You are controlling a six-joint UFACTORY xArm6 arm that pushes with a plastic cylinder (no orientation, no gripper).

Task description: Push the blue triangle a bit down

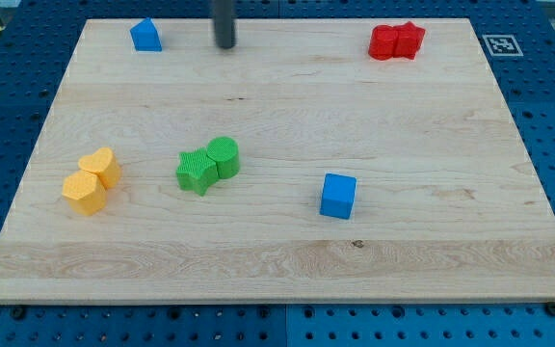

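Note:
The blue triangle (145, 36) sits near the top left corner of the wooden board (277, 260). My tip (224, 45) rests on the board at the view's top, to the right of the blue triangle and apart from it. A blue cube (337, 196) lies right of the middle, far below my tip.
Two red blocks (396, 41) touch each other at the top right. A green star (196, 171) and a green cylinder (224, 157) touch left of centre. Two yellow blocks (92, 180) touch at the left. A blue pegboard (547, 96) surrounds the board.

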